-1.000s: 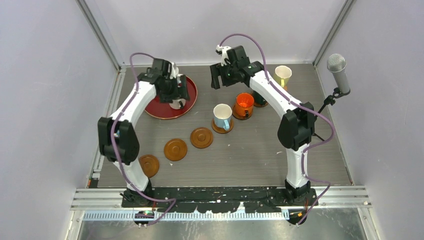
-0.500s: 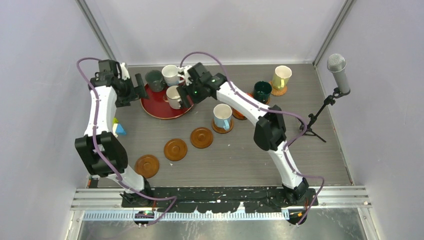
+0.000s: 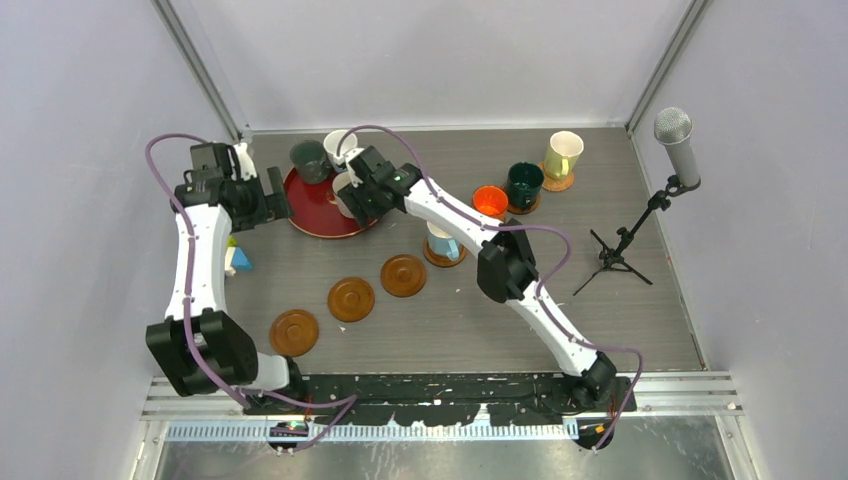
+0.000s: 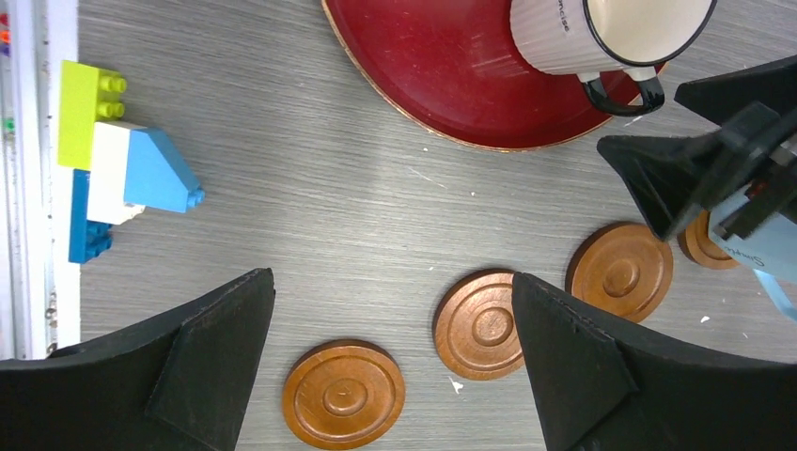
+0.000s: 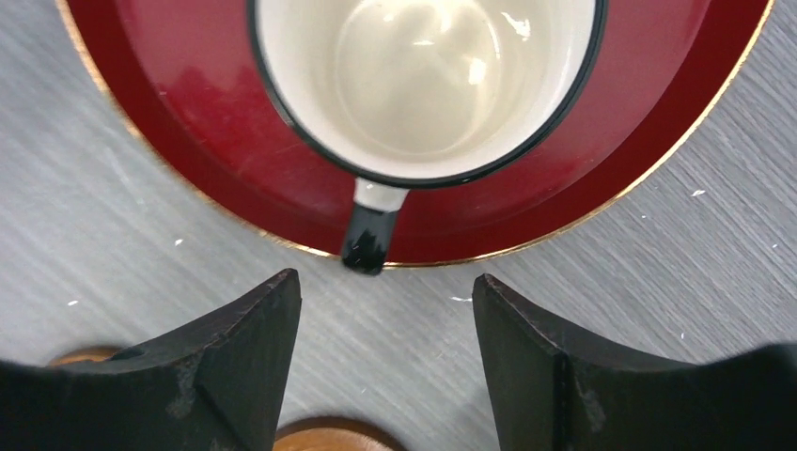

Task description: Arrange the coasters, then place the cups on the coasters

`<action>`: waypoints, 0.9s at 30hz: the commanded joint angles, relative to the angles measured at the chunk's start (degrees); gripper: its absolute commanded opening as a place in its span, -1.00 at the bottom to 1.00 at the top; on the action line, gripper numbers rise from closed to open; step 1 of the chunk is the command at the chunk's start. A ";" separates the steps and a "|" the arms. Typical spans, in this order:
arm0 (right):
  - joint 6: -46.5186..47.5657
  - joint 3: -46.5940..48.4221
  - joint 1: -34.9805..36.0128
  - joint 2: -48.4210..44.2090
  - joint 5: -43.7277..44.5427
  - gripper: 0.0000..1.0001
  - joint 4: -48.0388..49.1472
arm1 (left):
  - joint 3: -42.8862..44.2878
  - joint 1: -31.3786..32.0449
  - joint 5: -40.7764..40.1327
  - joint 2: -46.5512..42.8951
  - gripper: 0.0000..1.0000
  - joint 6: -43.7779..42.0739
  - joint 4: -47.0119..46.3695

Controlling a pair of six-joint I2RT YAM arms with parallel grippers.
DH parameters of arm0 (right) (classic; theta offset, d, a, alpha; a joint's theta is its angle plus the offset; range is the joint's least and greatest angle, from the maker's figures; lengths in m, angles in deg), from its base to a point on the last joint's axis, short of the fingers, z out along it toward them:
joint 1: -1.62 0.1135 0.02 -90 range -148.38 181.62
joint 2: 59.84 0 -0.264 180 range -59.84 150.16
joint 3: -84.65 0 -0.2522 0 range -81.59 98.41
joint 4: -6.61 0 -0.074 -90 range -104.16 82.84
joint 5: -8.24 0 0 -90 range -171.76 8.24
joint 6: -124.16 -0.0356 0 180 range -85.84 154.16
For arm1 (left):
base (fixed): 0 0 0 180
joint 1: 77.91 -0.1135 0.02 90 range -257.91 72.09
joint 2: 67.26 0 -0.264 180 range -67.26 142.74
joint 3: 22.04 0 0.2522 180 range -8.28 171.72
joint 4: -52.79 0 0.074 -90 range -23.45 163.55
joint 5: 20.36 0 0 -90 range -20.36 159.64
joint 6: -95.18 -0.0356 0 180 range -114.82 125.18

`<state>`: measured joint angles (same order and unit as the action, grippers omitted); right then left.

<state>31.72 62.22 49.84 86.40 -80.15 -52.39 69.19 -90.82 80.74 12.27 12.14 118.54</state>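
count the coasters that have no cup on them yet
3, in a diagonal row on the table: the near-left coaster, the middle coaster and the far-right coaster, beside the light blue cup. The right arm may hide more.

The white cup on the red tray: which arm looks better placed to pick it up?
Right. The right gripper hangs open just above the cup, whose handle points toward it; the left gripper is beside the tray, off it.

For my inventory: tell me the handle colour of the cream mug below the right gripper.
The handle is mostly black; right wrist view shows it best.
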 commanded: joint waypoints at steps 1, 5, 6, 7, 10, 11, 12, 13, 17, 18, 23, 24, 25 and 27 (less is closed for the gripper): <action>2.10 3.97 0.48 1.64 4.60 0.40 2.44 | -1.54 -0.66 -3.13 -4.07 1.00 -0.63 -3.46; 2.17 4.98 0.61 3.19 5.96 0.25 4.42 | -3.19 -0.87 -3.61 -6.11 0.99 -0.38 -4.84; 2.18 5.58 0.64 3.75 6.10 0.22 4.79 | -3.27 -0.94 -3.69 -6.46 0.99 -0.29 -4.83; 2.12 6.41 0.64 4.32 6.12 0.19 5.06 | -3.51 -0.90 -3.79 -6.79 0.99 -0.28 -4.75; 2.13 7.92 0.64 5.73 5.88 0.12 6.06 | -4.01 -1.02 -3.97 -7.63 1.00 -0.72 -4.57; 3.15 8.05 0.63 5.95 5.78 0.10 6.43 | -4.16 -1.07 -4.14 -7.97 0.99 -0.91 -4.55; 3.62 8.14 0.68 6.13 5.78 0.08 6.85 | -4.25 -1.10 -4.25 -8.31 0.99 -1.09 -4.60; 3.85 8.15 0.66 6.26 5.78 0.06 7.10 | -4.41 -1.21 -4.24 -8.67 0.99 -1.27 -4.73; 4.36 8.73 0.71 6.86 5.95 0.01 7.26 | -5.32 -1.48 -4.16 -9.83 1.00 -1.60 -5.58; 4.49 8.83 0.67 6.79 6.02 -0.01 7.34 | -5.58 -1.49 -4.12 -9.97 1.00 -1.60 -5.84; 6.02 8.86 0.82 5.81 5.92 -0.19 7.87 | -5.90 -1.63 -3.45 -9.77 0.99 -1.34 -6.43; 6.30 8.81 0.83 5.39 5.79 -0.27 7.95 | -5.98 -1.71 -3.23 -9.74 1.00 -1.34 -6.50; 6.52 8.78 0.94 4.97 5.75 -0.39 7.97 | -6.01 -1.76 -3.08 -9.62 0.99 -1.34 -6.59; 6.57 8.49 0.92 4.01 5.69 -0.55 8.04 | -6.00 -1.73 -2.83 -9.44 0.99 -1.34 -6.71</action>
<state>36.79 68.21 50.48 93.68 -75.19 -47.19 63.49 -92.00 77.20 3.63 11.70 114.76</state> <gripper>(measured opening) 0.297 0.996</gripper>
